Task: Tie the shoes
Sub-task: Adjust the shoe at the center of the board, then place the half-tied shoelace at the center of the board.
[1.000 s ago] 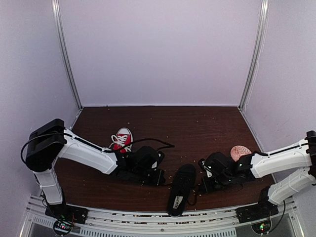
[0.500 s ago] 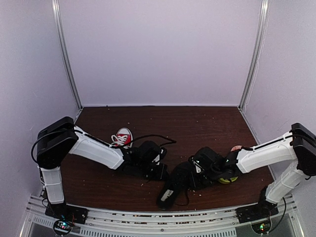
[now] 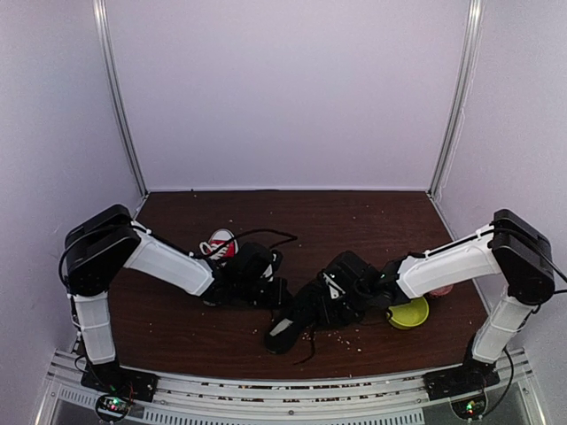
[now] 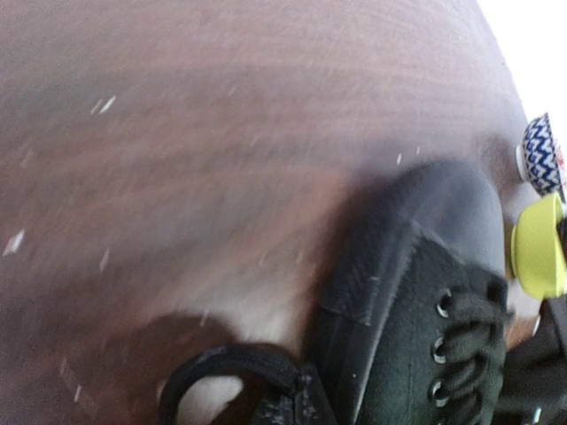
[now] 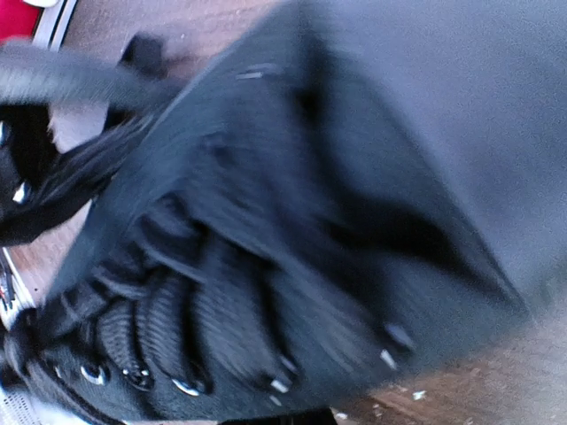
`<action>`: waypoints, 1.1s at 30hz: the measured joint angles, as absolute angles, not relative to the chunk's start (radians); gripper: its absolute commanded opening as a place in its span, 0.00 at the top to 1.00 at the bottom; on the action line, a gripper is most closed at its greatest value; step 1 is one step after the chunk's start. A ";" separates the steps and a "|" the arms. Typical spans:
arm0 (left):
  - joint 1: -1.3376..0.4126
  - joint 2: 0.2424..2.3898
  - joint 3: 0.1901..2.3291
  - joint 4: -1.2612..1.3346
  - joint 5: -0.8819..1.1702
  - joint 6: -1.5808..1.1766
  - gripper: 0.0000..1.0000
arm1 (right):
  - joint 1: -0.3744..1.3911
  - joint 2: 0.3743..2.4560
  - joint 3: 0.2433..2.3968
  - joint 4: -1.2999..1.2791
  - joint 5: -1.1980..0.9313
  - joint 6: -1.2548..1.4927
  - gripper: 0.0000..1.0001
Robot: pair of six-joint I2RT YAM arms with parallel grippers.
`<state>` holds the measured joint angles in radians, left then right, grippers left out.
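1. Black shoe (image 3: 297, 316) is lying on the desk (image 3: 354, 221) at lower centre, close against the right end effector (image 3: 335, 297), whose jaws are sitting shut.
2. Left end effector (image 3: 270, 290), likewise pinching narrow, is hovering just left of that shoe.
3. Red sneaker (image 3: 220, 245) is lying centre left, behind it.

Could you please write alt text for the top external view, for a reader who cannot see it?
Seen from above, the left gripper and right gripper reach inward to a black shoe lying near the middle of a dark wooden table. A red sneaker sits behind the left gripper, and a yellow bowl sits beside the right one.
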<state>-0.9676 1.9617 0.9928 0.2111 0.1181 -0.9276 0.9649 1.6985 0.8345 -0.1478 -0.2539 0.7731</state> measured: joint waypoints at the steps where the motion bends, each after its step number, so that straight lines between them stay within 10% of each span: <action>1: -0.968 1.943 0.970 0.210 0.117 -0.930 1.00 | 0.962 1.698 0.835 -0.149 -0.253 0.766 1.00; 5: -0.983 1.855 0.890 0.181 0.118 -0.937 0.97 | 0.947 1.666 0.827 -0.160 -0.228 0.752 1.00; 8: -1.007 1.761 0.842 0.149 0.127 -0.934 0.69 | 0.942 1.583 0.796 -0.163 -0.213 0.743 1.00; 15: -1.027 1.595 0.825 0.042 0.106 -0.876 0.38 | 0.940 1.468 0.744 -0.173 -0.192 0.730 1.00; 33: -1.087 1.505 0.819 -0.044 0.110 -0.463 0.52 | 0.940 1.460 0.720 -0.187 -0.183 0.725 1.00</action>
